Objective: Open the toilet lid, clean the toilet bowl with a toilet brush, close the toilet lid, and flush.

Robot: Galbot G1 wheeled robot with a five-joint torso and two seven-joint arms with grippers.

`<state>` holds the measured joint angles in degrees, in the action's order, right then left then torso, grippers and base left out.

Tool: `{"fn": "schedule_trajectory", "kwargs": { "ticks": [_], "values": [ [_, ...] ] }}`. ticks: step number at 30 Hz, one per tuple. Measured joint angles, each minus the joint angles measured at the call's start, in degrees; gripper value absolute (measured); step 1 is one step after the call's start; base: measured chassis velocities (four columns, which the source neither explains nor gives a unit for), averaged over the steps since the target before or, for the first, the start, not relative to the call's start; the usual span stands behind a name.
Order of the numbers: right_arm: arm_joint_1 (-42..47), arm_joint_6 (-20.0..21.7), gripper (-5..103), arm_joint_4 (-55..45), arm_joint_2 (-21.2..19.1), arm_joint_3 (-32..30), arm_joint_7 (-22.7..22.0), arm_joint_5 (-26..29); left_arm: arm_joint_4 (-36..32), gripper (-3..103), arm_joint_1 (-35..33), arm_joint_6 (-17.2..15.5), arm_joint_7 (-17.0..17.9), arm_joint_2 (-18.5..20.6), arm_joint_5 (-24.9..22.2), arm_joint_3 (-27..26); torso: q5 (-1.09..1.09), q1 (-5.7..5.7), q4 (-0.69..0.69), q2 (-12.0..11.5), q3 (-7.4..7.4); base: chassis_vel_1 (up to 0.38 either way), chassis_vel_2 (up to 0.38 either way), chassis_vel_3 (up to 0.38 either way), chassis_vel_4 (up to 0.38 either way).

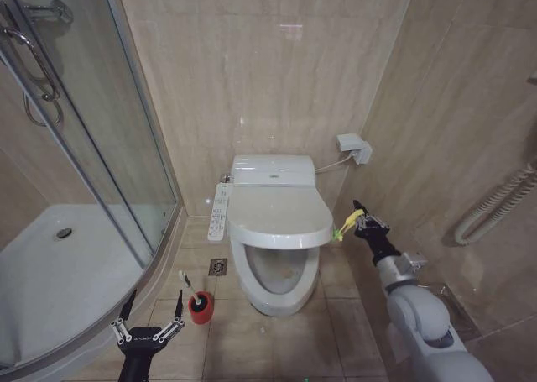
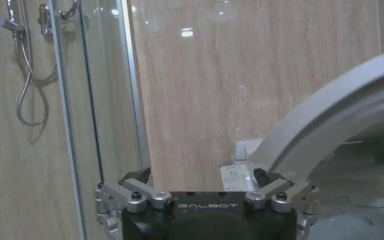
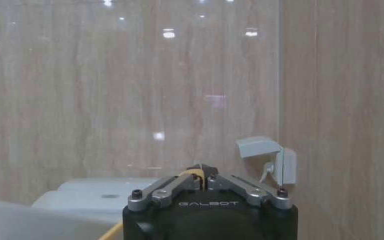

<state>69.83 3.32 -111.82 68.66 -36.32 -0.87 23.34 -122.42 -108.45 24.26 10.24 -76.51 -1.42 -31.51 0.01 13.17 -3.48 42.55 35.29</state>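
The toilet lid point(image 1: 281, 217) is lifted partway, and the toilet bowl point(image 1: 275, 273) shows beneath its front edge. My right gripper point(image 1: 361, 222) is at the lid's right side, shut on the green-yellow strap point(image 1: 342, 229). The right wrist view shows the same gripper point(image 3: 203, 176) pinching the strap point(image 3: 193, 172). The toilet brush point(image 1: 188, 285) stands with its pale handle tilted in a red cup point(image 1: 200, 309) on the floor, left of the bowl. My left gripper point(image 1: 157, 300) hovers open just left of the cup. In the left wrist view it point(image 2: 202, 187) faces the back wall, with the raised lid point(image 2: 332, 115) to the right.
A long white button panel point(image 1: 219, 211) runs along the bowl's left side. A glass shower enclosure point(image 1: 92, 147) with a white tray fills the left. A floor drain point(image 1: 218, 267) lies by the bowl. A wall socket point(image 1: 356, 147) and a hose point(image 1: 495, 206) are on the right walls.
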Motion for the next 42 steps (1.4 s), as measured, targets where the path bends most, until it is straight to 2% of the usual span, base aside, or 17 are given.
{"fn": "schedule_trajectory", "kwargs": {
  "ticks": [13, 26, 42],
  "values": [
    [-7.79, 2.00, 1, 4.72, -1.69, 1.97, -1.72, 2.98, 0.00, 100, 0.00, 0.00, 0.00, 0.00, 0.00, 0.00, -0.01, 0.00, 0.00, 0.00, 0.00, 0.000, 0.000, 0.000, 0.000],
    [-14.01, 2.84, 1, 10.98, -1.09, 5.08, -3.00, 3.05, 0.00, 100, 0.00, 0.00, 0.00, 0.00, 0.00, 0.00, -0.01, 0.00, -0.01, 0.00, 0.00, 0.000, 0.000, 0.000, 0.000],
    [-25.99, 2.85, 1, 20.67, -0.10, 8.54, -4.34, 2.61, 0.00, 100, 0.00, 0.00, 0.00, 0.00, 0.00, 0.00, -0.02, 0.00, 0.00, 0.00, 0.00, 0.000, 0.000, 0.000, 0.000]
  ]
}}
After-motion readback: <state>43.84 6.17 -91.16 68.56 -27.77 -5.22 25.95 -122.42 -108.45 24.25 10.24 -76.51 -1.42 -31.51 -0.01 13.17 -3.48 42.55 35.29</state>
